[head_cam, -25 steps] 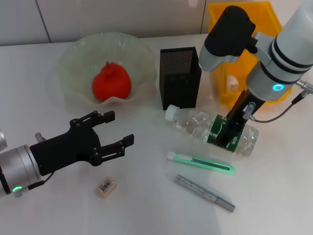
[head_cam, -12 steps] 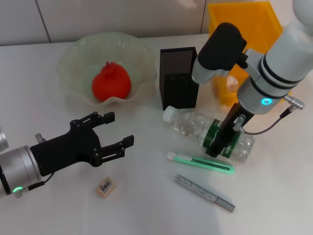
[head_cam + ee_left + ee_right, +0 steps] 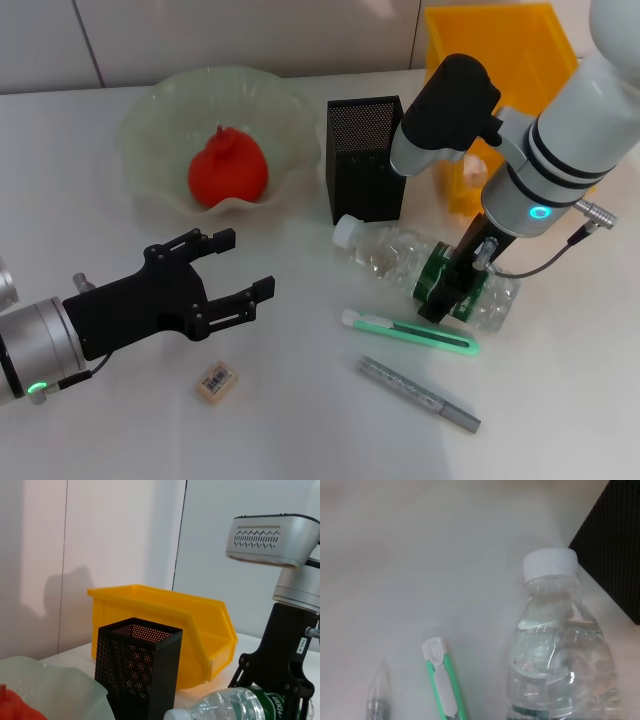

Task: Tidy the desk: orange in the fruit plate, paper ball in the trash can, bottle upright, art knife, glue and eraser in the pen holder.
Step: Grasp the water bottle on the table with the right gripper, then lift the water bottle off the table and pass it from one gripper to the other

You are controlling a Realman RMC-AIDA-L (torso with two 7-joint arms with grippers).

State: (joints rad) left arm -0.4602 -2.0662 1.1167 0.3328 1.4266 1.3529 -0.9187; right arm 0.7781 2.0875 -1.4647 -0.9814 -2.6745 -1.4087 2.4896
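**Right gripper open over the lying bottle**

The bottle lies on its side on the white table, just in front of the black mesh pen holder. Its long axis runs across the table, white cap toward the robot's left and slightly away, base toward the right. The right gripper is open around the green label, one finger on each side of the body.

Nearer the robot, the green art knife and the grey glue stick lie roughly parallel to the bottle, apart from it. The eraser sits close below the left gripper, which hovers with fingers spread, holding nothing. The orange rests in the fruit plate. A yellow bin stands behind the right arm.
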